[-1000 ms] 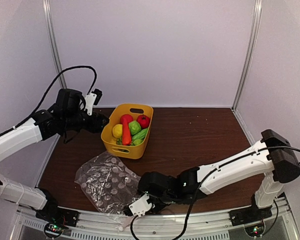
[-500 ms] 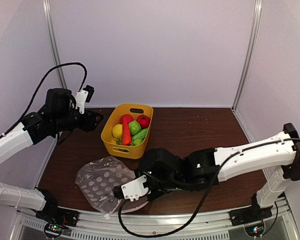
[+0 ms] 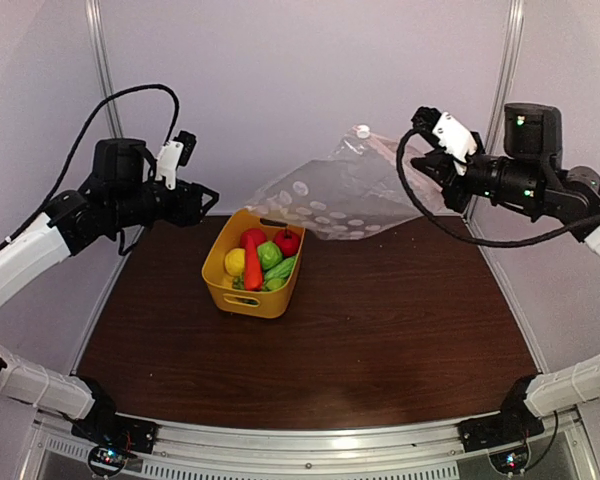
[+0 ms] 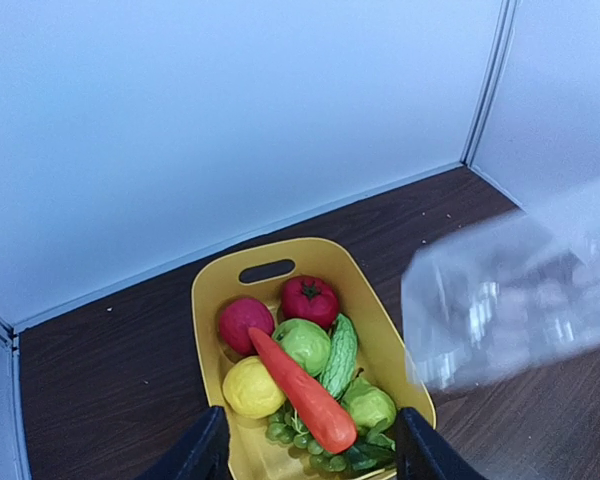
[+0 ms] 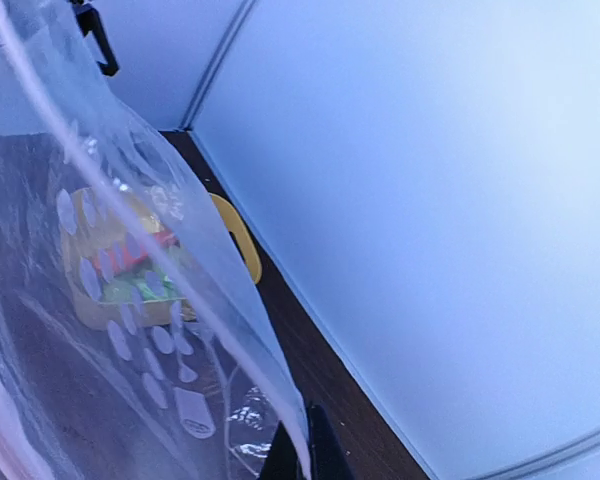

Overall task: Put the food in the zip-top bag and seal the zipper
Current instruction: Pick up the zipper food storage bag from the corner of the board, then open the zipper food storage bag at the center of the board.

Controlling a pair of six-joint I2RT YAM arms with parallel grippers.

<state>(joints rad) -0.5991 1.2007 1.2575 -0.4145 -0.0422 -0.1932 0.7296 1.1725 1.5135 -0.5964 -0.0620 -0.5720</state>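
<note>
The food [image 3: 263, 258] lies in a yellow basket [image 3: 218, 272] left of the table's middle: red, yellow and green round pieces, an orange carrot [image 4: 300, 388] and a green cucumber [image 4: 340, 356]. My left gripper [image 3: 204, 200] hangs open and empty above the basket's left side; its dark fingertips [image 4: 206, 456] frame the basket. My right gripper [image 3: 427, 165] is high at the right, shut on one edge of the zip-top bag [image 3: 330, 195]. The clear dotted bag [image 5: 130, 300] hangs in the air over the back of the table. The zipper, a pale pinkish strip [image 3: 378, 142], runs along its upper edge.
White booth walls enclose the brown table [image 3: 380, 320] at the back and both sides, with metal corner posts [image 3: 492, 110]. A black cable [image 3: 420, 215] loops under the right wrist. The hanging bag [image 4: 520, 300] also shows at the right of the left wrist view.
My right arm has swung from the table's front edge up to the upper right, lifting the bag off the table. The left gripper has shifted slightly and stays open.
</note>
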